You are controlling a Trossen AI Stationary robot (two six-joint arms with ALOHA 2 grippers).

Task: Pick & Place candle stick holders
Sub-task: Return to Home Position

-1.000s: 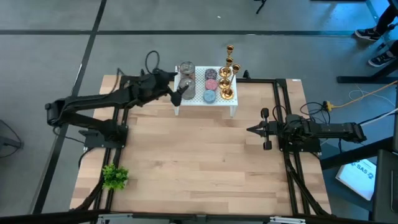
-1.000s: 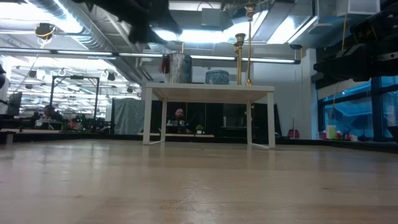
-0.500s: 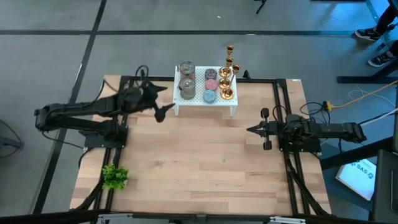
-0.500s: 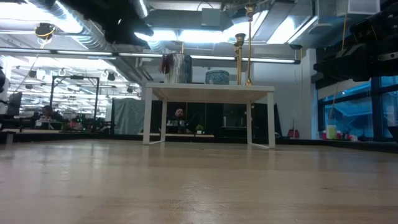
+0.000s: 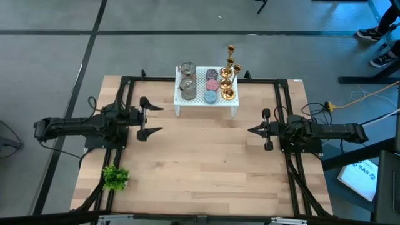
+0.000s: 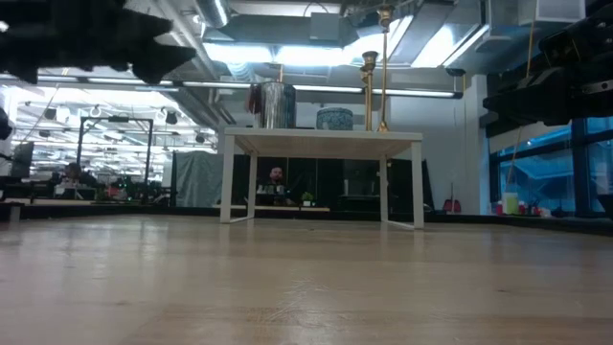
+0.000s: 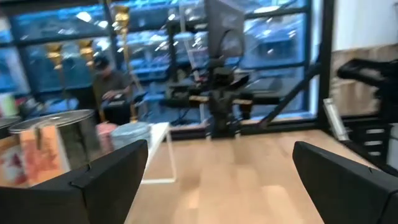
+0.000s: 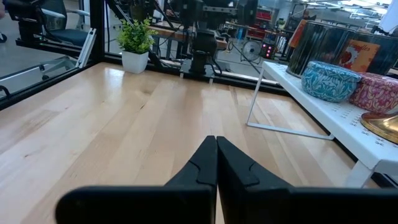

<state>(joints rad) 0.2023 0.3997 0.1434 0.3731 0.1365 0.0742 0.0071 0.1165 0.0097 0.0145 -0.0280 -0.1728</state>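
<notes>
The left fingers (image 5: 150, 130) stood spread wide, empty; the right fingers (image 5: 255, 130) were pressed together. Three brass candle stick holders (image 5: 228, 75) stood on the white shelf (image 5: 206, 103), well apart from both.

I am two slim arms, dark all over, close to black, with a dull matte finish. My left arm (image 5: 81, 125) is a chain of narrow segments with bulkier joints between them. My right arm (image 5: 325, 132) looks stockier, a blocky body narrowing toward its tip. My left jaws are two broad, wedge-shaped fingers (image 7: 93, 180) with flat faces and angled edges, set wide apart. My right jaws taper to sharp points. Their fingers (image 8: 199, 168) meet along one thin straight seam above a wide black crossbar (image 8: 124, 202).
</notes>
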